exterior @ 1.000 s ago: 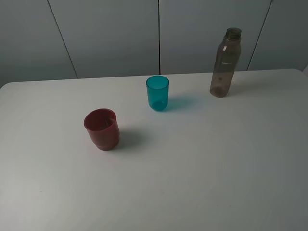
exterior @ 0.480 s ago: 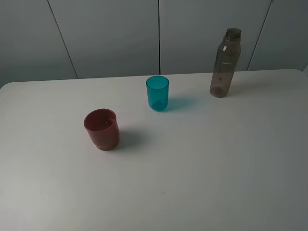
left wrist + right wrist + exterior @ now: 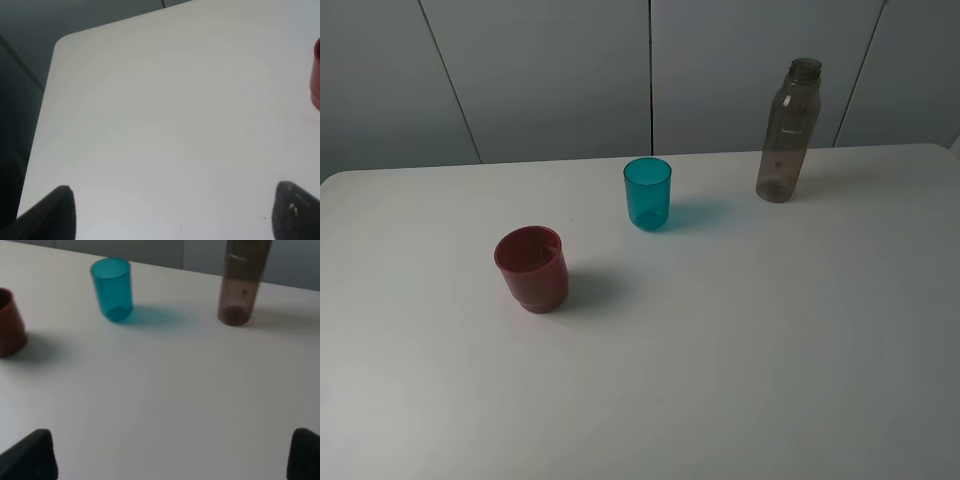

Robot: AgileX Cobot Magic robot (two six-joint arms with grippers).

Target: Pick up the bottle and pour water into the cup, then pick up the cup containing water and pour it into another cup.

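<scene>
Bottle [image 3: 243, 282] upright, well apart from open right pincer [image 3: 172, 455].

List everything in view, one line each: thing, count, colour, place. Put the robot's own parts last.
bottle: 1, smoky grey-brown see-through, upright at the far right of the table, no cap on it.
teal cup: 1, see-through teal, upright near the far middle, left of the bottle.
red cup: 1, dark red, upright, nearer the camera and left of the teal cup.
table: 1, white, carrying all three.
wall panels: grey, behind the table.
left end effector: 1, black, open, over bare table near its corner.
right end effector: 1, black, open, facing the cups and bottle.
</scene>
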